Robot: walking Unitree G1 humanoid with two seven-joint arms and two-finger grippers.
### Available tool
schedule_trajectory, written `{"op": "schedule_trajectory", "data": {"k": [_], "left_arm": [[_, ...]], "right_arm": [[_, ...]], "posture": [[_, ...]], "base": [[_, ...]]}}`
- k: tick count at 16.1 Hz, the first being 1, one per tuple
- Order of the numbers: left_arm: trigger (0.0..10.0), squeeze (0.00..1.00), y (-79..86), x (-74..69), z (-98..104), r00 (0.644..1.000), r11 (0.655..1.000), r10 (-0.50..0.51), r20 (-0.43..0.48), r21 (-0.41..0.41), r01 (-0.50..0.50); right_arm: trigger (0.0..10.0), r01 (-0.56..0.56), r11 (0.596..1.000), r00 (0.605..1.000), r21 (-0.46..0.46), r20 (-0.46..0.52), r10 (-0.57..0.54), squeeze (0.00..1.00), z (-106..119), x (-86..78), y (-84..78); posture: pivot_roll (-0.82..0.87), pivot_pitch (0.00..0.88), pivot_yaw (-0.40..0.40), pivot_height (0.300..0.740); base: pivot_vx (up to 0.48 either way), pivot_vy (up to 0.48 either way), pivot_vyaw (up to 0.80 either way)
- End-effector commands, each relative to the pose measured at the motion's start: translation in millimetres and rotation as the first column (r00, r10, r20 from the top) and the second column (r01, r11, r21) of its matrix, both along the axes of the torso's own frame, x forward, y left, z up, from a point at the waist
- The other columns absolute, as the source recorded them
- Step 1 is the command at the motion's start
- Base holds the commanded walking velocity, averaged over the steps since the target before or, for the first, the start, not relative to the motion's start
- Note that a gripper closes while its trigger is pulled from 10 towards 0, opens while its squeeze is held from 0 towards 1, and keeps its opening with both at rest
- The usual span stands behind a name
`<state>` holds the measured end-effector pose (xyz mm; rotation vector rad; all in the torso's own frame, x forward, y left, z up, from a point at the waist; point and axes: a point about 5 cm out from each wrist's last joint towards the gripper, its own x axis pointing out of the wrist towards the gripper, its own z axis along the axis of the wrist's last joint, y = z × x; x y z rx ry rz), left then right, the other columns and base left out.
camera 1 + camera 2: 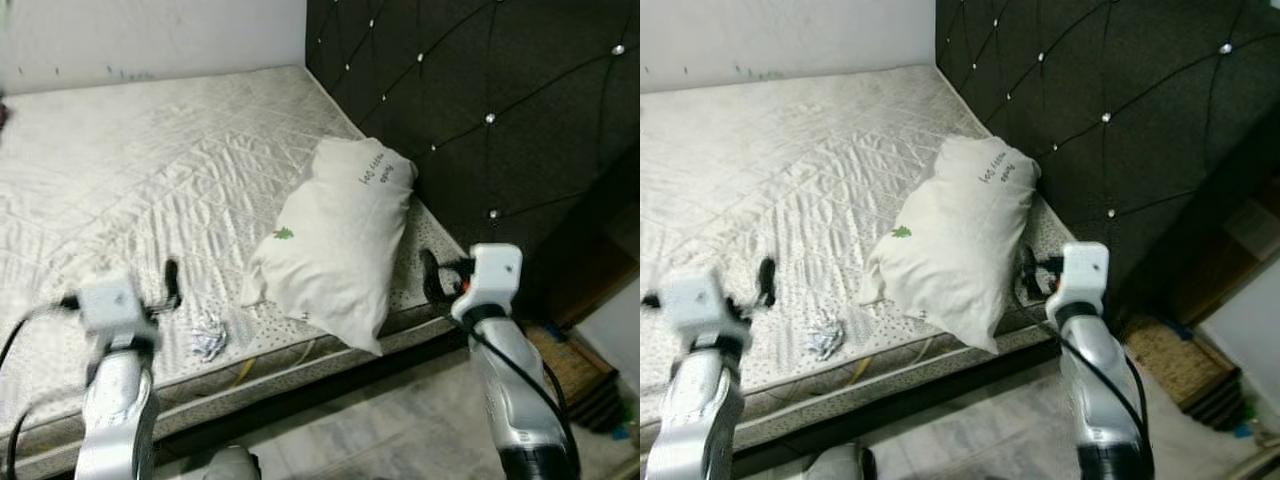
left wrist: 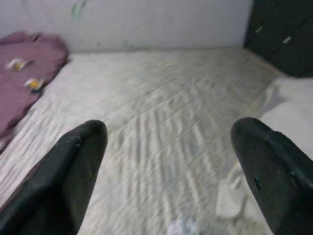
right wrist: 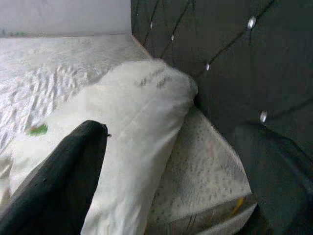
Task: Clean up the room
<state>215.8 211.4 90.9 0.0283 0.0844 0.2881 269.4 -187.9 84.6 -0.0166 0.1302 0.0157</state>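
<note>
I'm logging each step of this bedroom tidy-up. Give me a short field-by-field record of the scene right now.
bed: bare white quilted mattress against a dark tufted headboard
pillow: white pillow with a small green mark, lying at the mattress's near corner by the headboard
litter: crumpled white paper scrap near the mattress's front edge
cloth: purple fabric on the far side
left hand: open above the mattress
right hand: open, beside the pillow

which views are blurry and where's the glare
Eye views: left gripper smeared by motion blur, pillow sharp, headboard studs glinting. Left wrist view: mattress soft, fingers sharper. Right wrist view: right-hand finger blurs into dark headboard.
</note>
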Motion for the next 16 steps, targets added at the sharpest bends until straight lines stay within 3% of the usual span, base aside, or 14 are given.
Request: {"op": "schedule_trajectory", "data": {"k": [1, 4, 6, 9, 12, 16], "left_arm": [[10.0, 0.00, -4.1, 1.6, 2.2, 1.000, 1.000, -0.001, 0.012, 0.006, 0.001], [10.0, 0.00, -7.1, 3.8, 7.8, 0.999, 1.000, -0.019, 0.030, -0.005, 0.019], [10.0, 0.00, -7.7, 5.0, 12.9, 0.999, 1.000, -0.026, 0.040, -0.008, 0.027], [10.0, 0.00, -10.5, -2.3, 10.0, 0.998, 0.998, -0.059, 0.024, -0.035, 0.059], [10.0, 0.00, -12.7, -4.9, 6.0, 0.998, 0.997, -0.058, 0.005, -0.046, 0.058], [10.0, 0.00, -16.4, 7.6, 13.2, 0.997, 0.996, -0.069, 0.031, -0.061, 0.071]], "right_arm": [[10.0, -0.018, 1.000, 1.000, 0.011, 0.010, 0.018, 0.00, 5.8, 4.5, 6.4], [10.0, -0.087, 0.996, 0.995, 0.019, 0.041, 0.086, 0.00, 9.5, 12.2, 20.1], [10.0, -0.122, 0.992, 0.991, 0.034, 0.057, 0.120, 0.00, 13.0, 16.7, 33.0], [10.0, -0.136, 0.990, 0.990, 0.046, 0.048, 0.134, 0.00, 12.2, 15.5, 38.6], [10.0, -0.121, 0.992, 0.992, 0.037, 0.046, 0.119, 0.00, 12.8, 17.1, 31.8], [10.0, -0.102, 0.994, 0.994, 0.035, 0.053, 0.100, 0.00, 16.5, 21.3, 26.7]], "posture": [[-0.03, 0.000, -0.012, 0.740], [0.00, 0.000, -0.020, 0.740], [0.02, 0.000, -0.030, 0.740], [0.02, 0.000, -0.025, 0.740], [0.00, 0.000, -0.027, 0.740], [0.00, 0.000, -0.045, 0.740]], "base": [[0.000, 0.000, 0.00], [0.000, 0.000, 0.00], [0.000, 0.000, 0.78], [0.000, 0.000, 0.78], [0.000, 0.000, 0.76], [0.000, 0.070, 0.45]]}}
